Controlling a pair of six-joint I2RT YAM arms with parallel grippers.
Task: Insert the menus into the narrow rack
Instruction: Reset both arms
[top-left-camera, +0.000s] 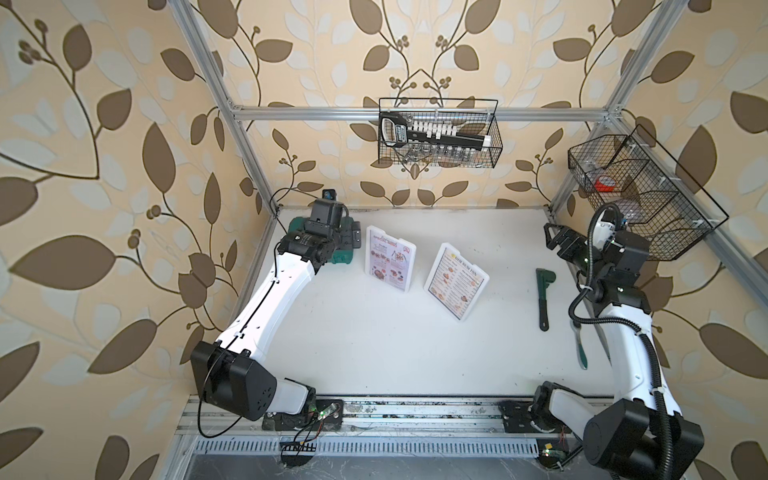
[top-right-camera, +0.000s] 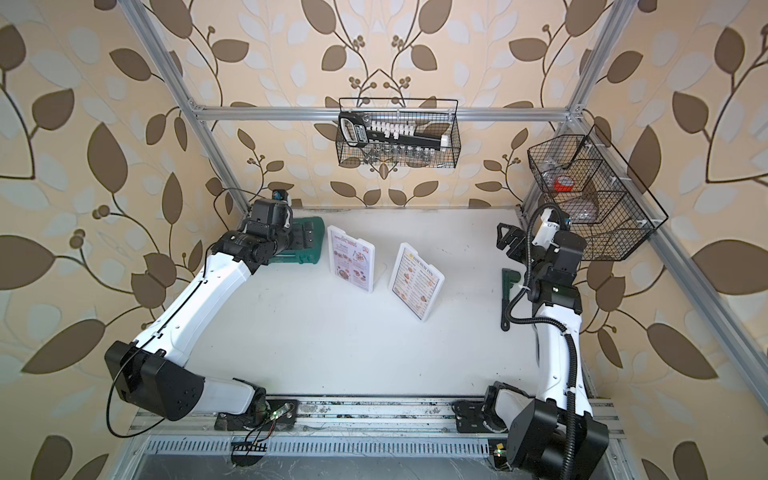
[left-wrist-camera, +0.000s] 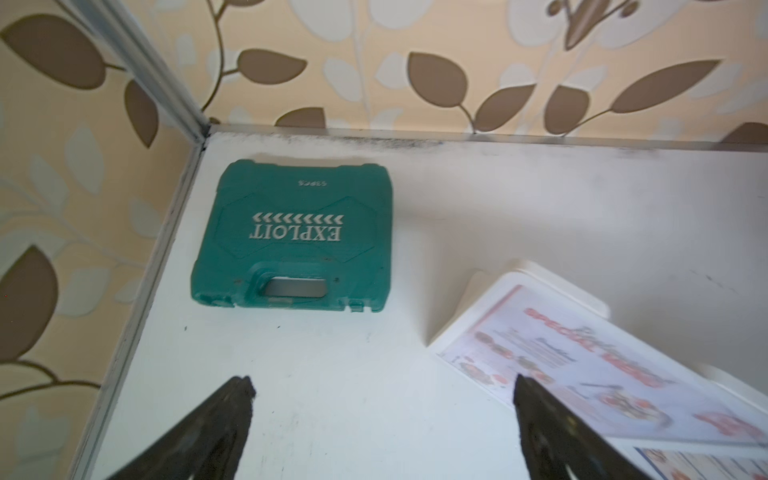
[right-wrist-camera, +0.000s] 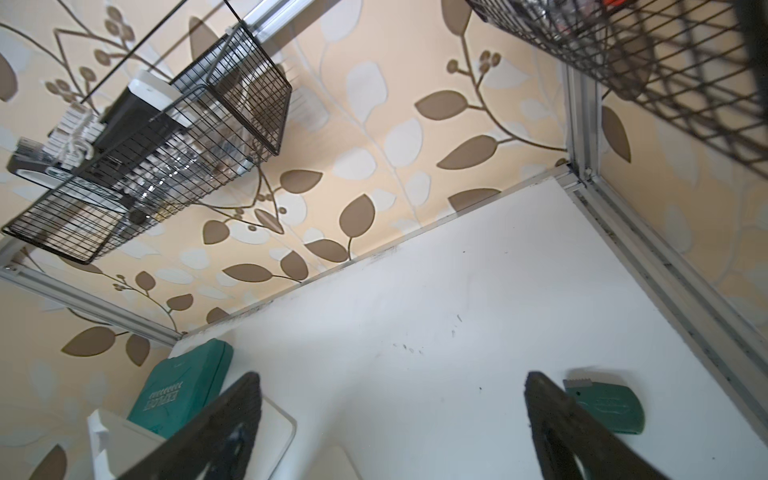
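Observation:
Two menus lie on white boards mid-table: the white-pink "Special Menu" (top-left-camera: 390, 257) (top-right-camera: 351, 262) (left-wrist-camera: 582, 365) and, to its right, the navy-bordered "Dim Sum Inn" (top-left-camera: 456, 281) (top-right-camera: 415, 286). The narrow rack (top-left-camera: 440, 133) (top-right-camera: 399, 133) (right-wrist-camera: 145, 166), a long black wire basket, hangs on the back rail and holds a black-and-white object and jars. My left gripper (top-left-camera: 354, 237) (top-right-camera: 307, 237) (left-wrist-camera: 382, 386) hovers open just left of the Special Menu, empty. At the right rear my right gripper (top-left-camera: 552, 237) (top-right-camera: 505, 239) (right-wrist-camera: 392, 382) is raised, open and empty, well away from both menus.
A green tool case (top-left-camera: 340, 262) (left-wrist-camera: 291, 237) (right-wrist-camera: 183, 390) lies in the back left corner under the left wrist. A green wrench (top-left-camera: 543, 299) (right-wrist-camera: 606, 407) and a green-handled tool (top-left-camera: 579, 345) lie near the right arm. A compartmented wire basket (top-left-camera: 640, 195) hangs on the right rail.

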